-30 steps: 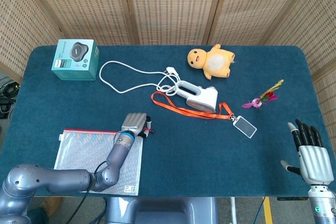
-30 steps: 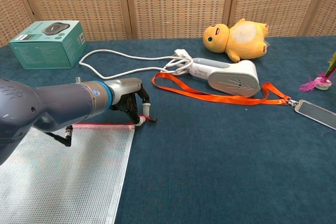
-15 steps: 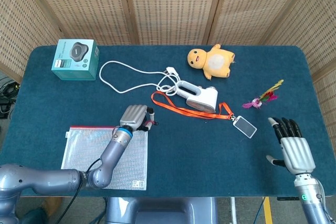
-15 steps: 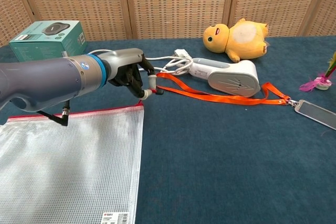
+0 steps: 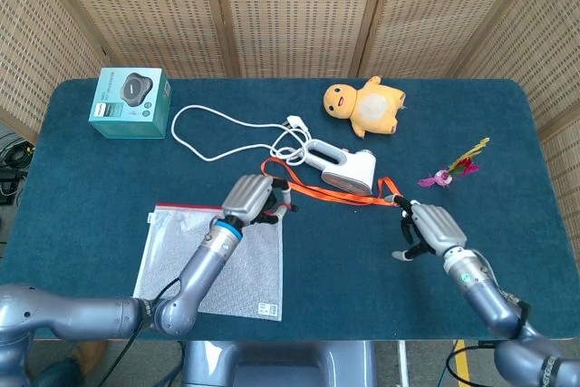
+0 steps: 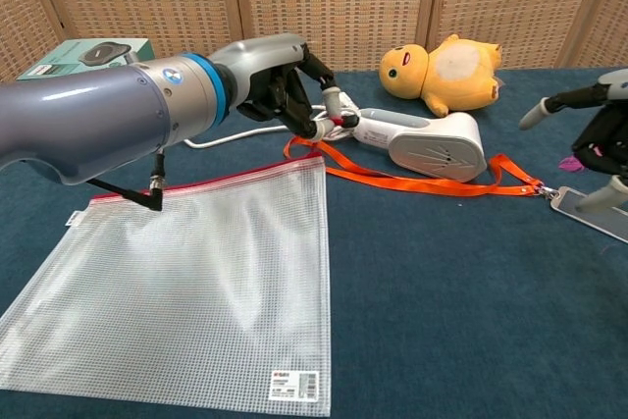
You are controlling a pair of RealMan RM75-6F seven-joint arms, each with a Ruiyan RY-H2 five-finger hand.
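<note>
Mesh zipper pouch has slid right across the blue table, pulled by our left hand, which pinches its red zipper tab near the orange lanyard. Our right hand has come in over the lanyard's badge holder, fingers curled; we cannot tell if it grips it.

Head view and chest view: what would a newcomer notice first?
The left hand grips the corner of a clear mesh zip pouch at the table's front left. The right hand sits over the badge end of an orange lanyard, beside a white handheld device.
</note>
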